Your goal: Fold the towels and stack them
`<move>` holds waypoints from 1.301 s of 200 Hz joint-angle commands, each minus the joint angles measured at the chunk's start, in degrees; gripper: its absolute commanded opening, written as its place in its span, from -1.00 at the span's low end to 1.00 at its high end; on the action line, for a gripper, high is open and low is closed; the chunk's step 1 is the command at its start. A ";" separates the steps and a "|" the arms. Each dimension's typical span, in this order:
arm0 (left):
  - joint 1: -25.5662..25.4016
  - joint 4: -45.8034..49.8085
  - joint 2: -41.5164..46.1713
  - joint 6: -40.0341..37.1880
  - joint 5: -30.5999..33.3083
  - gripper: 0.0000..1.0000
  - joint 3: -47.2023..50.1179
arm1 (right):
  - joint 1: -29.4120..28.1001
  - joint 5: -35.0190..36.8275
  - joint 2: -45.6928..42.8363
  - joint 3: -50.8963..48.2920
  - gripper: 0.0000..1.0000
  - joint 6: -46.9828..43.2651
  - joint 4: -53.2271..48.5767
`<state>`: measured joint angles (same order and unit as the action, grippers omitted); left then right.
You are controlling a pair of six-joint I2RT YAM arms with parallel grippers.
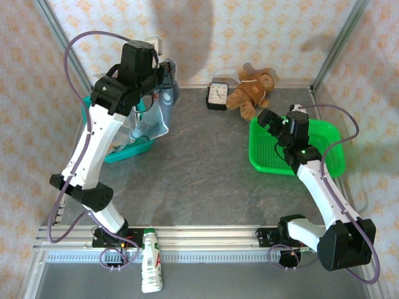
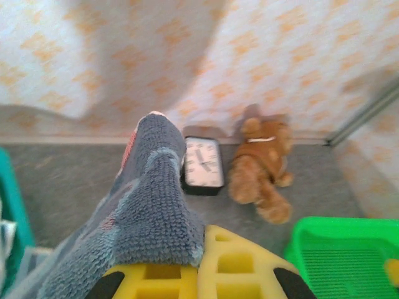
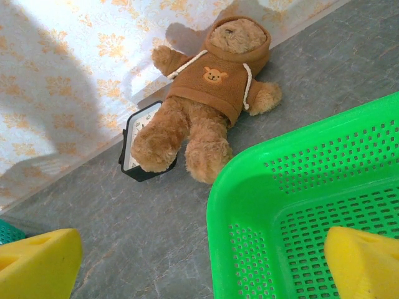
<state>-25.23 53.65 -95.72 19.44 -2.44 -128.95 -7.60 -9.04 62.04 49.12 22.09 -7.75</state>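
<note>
One limp, light blue-grey terry towel [image 2: 149, 205], pinched by left fingers [image 2: 240, 261], probably wants corner holds; right fingers [image 3: 37, 265] spread.

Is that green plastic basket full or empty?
Empty as far as visible: the green perforated plastic basket shows bare mesh floor; the right arm covers part from above.

Nubby terry towel [image 2: 149, 212], glossy perforated plastic basket [image 3: 249, 180]
</note>
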 commanded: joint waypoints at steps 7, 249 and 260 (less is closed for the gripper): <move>-1.42 -4.76 1.85 1.40 -1.34 -1.00 -3.54 | -0.31 -0.10 -1.31 0.54 0.99 -0.18 0.05; -12.82 -0.16 1.87 1.25 -9.89 -1.00 0.45 | -0.31 -0.55 -0.51 1.03 0.99 -1.66 -0.15; -12.82 0.66 2.12 1.08 -9.82 -1.00 0.30 | -0.31 -0.87 0.25 1.56 0.99 -1.50 0.03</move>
<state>-38.26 51.40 -97.95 22.37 -14.15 -128.25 -7.60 -9.08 60.95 48.21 20.80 -9.02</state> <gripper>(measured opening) 0.046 0.993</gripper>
